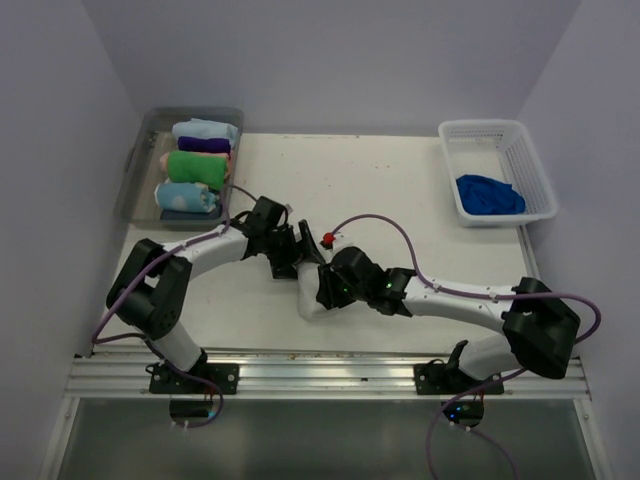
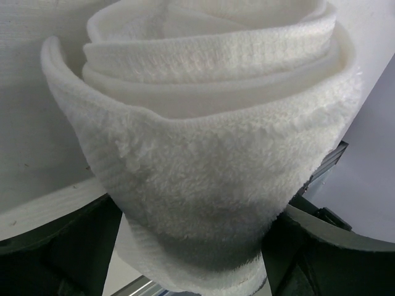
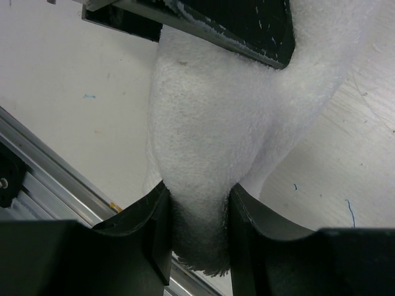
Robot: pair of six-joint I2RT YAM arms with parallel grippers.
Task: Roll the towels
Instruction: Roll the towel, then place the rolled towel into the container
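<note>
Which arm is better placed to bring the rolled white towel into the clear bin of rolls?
Probably the left gripper: its jaws straddle the white towel, and the clear bin lies on its side. The right gripper only pinches one end, farther away.

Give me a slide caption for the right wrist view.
Right gripper pinching the end of the rolled white towel over the tabletop.
</note>
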